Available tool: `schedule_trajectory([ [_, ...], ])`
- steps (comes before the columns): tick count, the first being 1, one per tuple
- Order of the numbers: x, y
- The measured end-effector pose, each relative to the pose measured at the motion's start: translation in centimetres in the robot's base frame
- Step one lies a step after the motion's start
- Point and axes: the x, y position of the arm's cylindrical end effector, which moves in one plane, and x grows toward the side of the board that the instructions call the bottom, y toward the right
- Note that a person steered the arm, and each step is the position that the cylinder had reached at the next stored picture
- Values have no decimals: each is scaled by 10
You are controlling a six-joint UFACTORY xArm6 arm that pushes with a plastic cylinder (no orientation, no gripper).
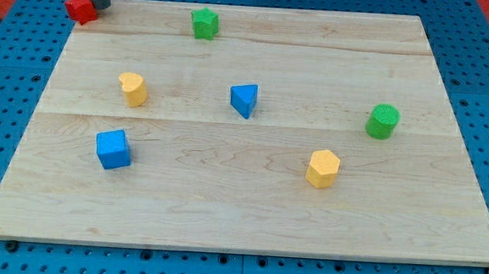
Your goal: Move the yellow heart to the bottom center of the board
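Note:
The yellow heart (133,88) lies on the left part of the wooden board (239,222), about midway up. My tip (102,6) is at the board's top left corner, touching or just beside a red block (80,7). The tip is far from the yellow heart, above it and a little to its left. Only the lower end of the rod shows; the rest is cut off by the view's top edge.
A green star (205,22) sits near the top edge. A blue triangle (244,100) is near the middle. A blue cube (113,148) lies below the heart. A yellow hexagon (322,168) and a green cylinder (382,121) are on the right.

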Motion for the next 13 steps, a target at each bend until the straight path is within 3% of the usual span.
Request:
schedule_trajectory([
  [2, 27, 67],
  [4, 131, 50],
  [6, 202, 103],
  [8, 229, 187],
  [10, 263, 173],
  [13, 303, 218],
])
